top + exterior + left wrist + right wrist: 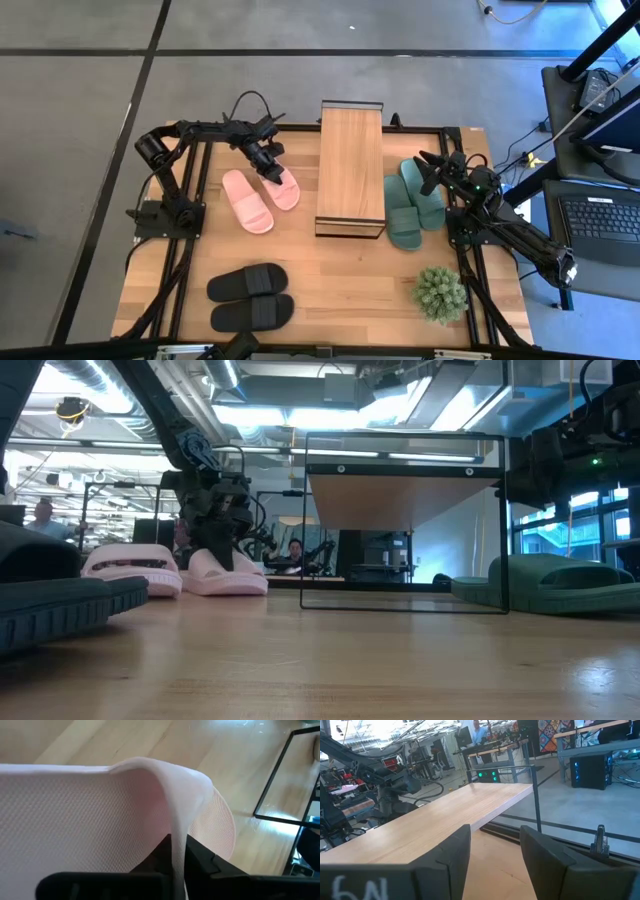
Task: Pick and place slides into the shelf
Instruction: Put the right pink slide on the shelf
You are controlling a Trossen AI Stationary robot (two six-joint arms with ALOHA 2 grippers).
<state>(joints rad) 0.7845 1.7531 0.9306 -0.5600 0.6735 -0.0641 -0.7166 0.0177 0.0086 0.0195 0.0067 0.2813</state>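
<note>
The pink slides lie left of the shelf (350, 165), one (248, 203) farther left and one (281, 187) nearer the shelf. My left gripper (268, 166) is down on the nearer pink slide (226, 576) and shut on its strap. The green slides (414, 205) lie flat just right of the shelf. My right gripper (432, 172) hovers open over their far end, facing the shelf's wood top (445, 815). The black slides (250, 297) lie side by side near the table's front left edge. My left gripper pinches the strap (176, 822) of the pink slide nearer the shelf between its two fingers (200, 857). It comes from above, slanting down. The strap rises in a thin peak into the fingers. In the low view the slide's sole (235, 588) lies on the table.
A small potted plant (440, 293) stands at the table's front right corner. The shelf's thin black frame (400, 606) stands in the middle of the table, with an open space under its top. In the low view a black slide (50, 605) fills the near left. People show in the room behind.
</note>
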